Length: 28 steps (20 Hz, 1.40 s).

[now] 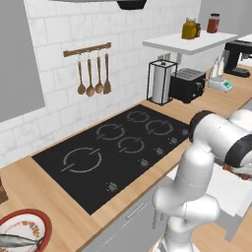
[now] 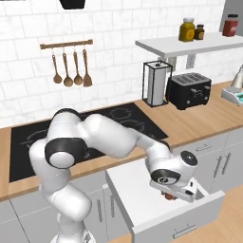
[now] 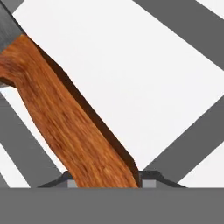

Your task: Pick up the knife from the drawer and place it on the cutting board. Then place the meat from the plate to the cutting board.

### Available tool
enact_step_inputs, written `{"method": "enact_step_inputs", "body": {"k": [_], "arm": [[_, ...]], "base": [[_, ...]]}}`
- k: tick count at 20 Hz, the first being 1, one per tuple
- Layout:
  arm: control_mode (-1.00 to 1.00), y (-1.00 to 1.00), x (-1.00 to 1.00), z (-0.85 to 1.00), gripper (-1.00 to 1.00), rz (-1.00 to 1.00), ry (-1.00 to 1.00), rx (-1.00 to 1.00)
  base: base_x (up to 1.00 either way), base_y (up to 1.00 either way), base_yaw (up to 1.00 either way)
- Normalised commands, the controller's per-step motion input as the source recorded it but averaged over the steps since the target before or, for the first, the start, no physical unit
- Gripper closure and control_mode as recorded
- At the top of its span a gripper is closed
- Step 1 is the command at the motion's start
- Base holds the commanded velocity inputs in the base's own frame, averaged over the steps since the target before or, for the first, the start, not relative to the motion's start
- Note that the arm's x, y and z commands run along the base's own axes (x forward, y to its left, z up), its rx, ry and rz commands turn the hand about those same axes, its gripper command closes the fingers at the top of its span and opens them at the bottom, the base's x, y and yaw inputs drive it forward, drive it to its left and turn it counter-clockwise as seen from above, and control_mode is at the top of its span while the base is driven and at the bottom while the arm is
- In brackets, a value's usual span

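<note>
Gripper down inside the open drawer, fingers barely visible at the base of the hand view; closed on the knife or merely straddling it, cannot tell. Knife lay on the drawer's white floor, orange-brown wooden handle running toward the camera, grey steel blade at the far end. Judged light, stiff, sharp-edged; smooth grained handle the sensible hold, mid-length. Meat, slim, silvery, probably slippery, sat on the red-rimmed plate.

White tile wall, wood counter, black hob, shelf.
</note>
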Motion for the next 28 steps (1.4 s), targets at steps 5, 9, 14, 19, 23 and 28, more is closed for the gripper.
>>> {"method": "enact_step_inputs", "body": {"k": [5,9,14,19,23,28], "arm": [[-1.00,0.00,-1.00,1.00,1.00,0.02,0.00,0.01],[-1.00,0.01,-0.95,1.00,1.00,0.00,0.00,0.00],[-1.00,0.03,-0.75,0.99,1.00,-0.03,0.00,-0.06],[-1.00,0.03,-0.42,0.90,1.00,-0.04,0.00,-0.08],[1.00,0.03,-0.11,0.20,1.00,0.00,0.00,0.00],[1.00,0.00,0.00,0.00,1.00,0.00,0.00,0.00]], "base": [[0.00,0.00,0.00],[0.00,0.00,0.00],[0.00,0.00,0.00],[0.00,0.00,0.00],[-0.55,0.44,0.00],[-0.66,0.98,0.01]]}}
